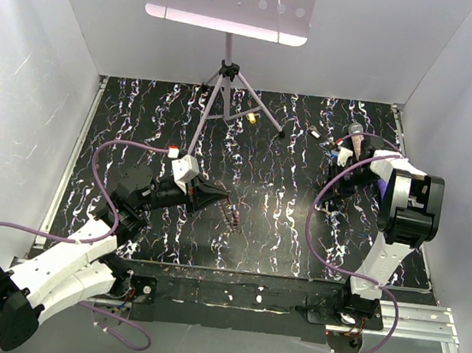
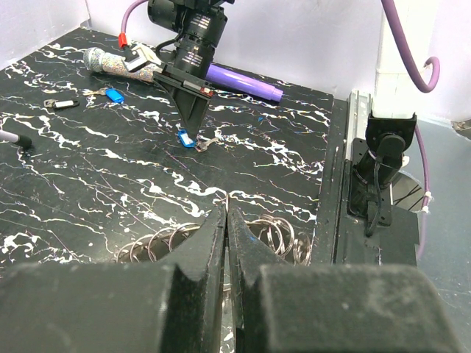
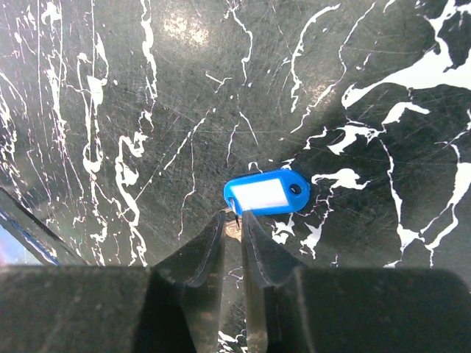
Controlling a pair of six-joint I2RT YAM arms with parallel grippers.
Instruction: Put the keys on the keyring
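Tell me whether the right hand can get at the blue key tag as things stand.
Probably yes: the right hand sits right at the edge of the blue key tag, and nothing lies between them.

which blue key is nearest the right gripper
The blue key with the white label, just ahead of the right gripper; the other blue key lies near the glittery tube.

Bright, even light washes the white walls pale in the top view and leaves only faint shadows on the glossy black, white-veined bench (image 1: pixel 291 149). A soft patch of glare lies on the bench near the top of the right wrist view. There the blue-headed key (image 3: pixel 266 193) is sharp, while the near right claw (image 3: pixel 234 217) is blurred. The left claw (image 2: pixel 227 213) is likewise out of focus.
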